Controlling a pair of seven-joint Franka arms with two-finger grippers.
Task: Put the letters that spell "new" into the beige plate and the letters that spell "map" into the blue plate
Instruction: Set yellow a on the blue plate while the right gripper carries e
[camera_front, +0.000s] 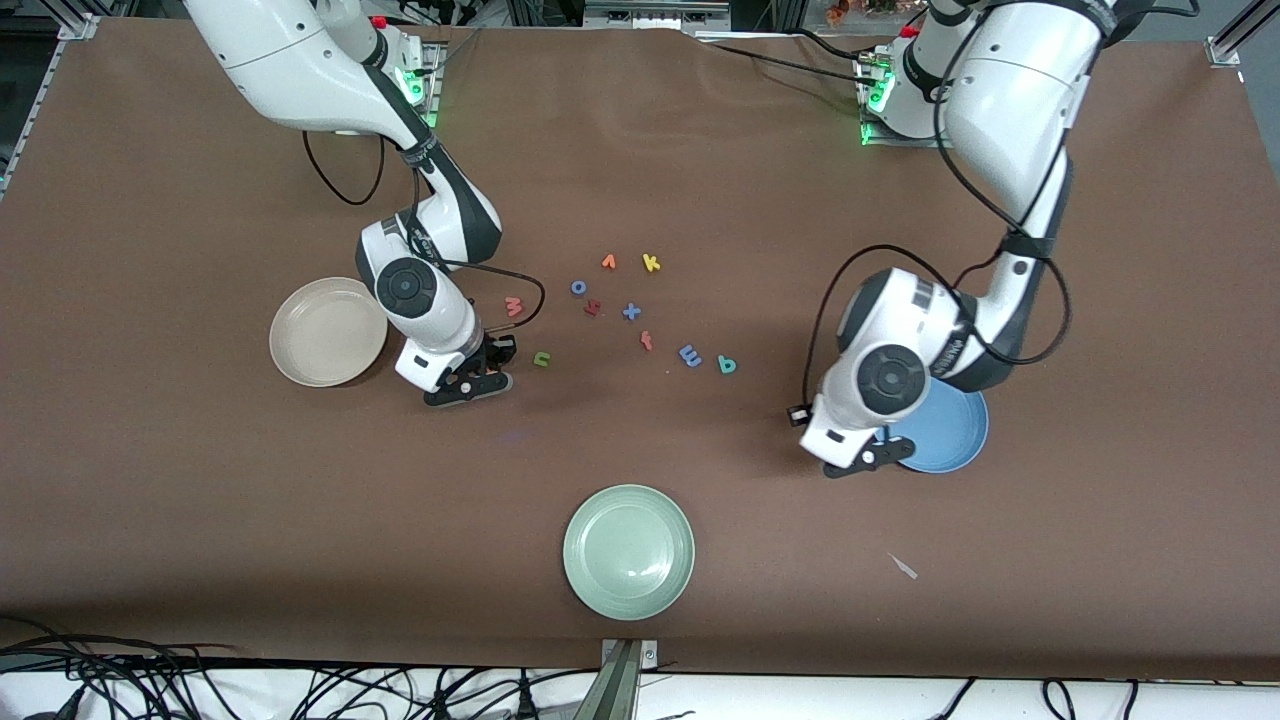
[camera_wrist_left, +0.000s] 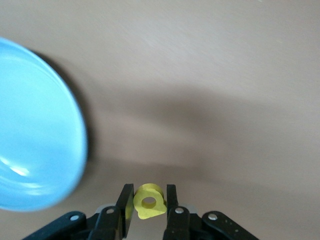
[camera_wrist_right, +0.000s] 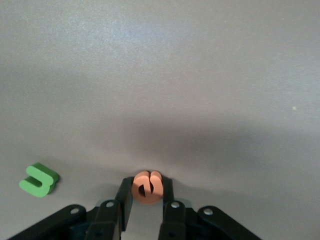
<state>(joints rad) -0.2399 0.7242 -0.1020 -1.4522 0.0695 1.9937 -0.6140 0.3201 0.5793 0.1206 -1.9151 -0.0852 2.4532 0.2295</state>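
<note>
My right gripper (camera_wrist_right: 147, 186) is shut on the orange "e" (camera_wrist_right: 148, 189), low over the table between the beige plate (camera_front: 328, 332) and the green "n" (camera_front: 541, 358). The "n" (camera_wrist_right: 39, 179) also shows in the right wrist view. The pinkish-red "w" (camera_front: 513, 306) lies farther from the front camera than the "n". My left gripper (camera_wrist_left: 148, 194) is shut on the yellow "p" (camera_wrist_left: 148, 202), beside the rim of the blue plate (camera_wrist_left: 35, 130); that plate (camera_front: 945, 432) holds no letter. The blue "m" (camera_front: 689, 355) and teal "a" (camera_front: 727, 365) lie side by side mid-table.
A pale green plate (camera_front: 628, 551) sits near the table's front edge. Other letters lie mid-table: a yellow "k" (camera_front: 651, 263), an orange "v" (camera_front: 608, 262), a blue "o" (camera_front: 578, 287), a blue "x" (camera_front: 631, 311), a dark red letter (camera_front: 592, 308) and a red letter (camera_front: 647, 341).
</note>
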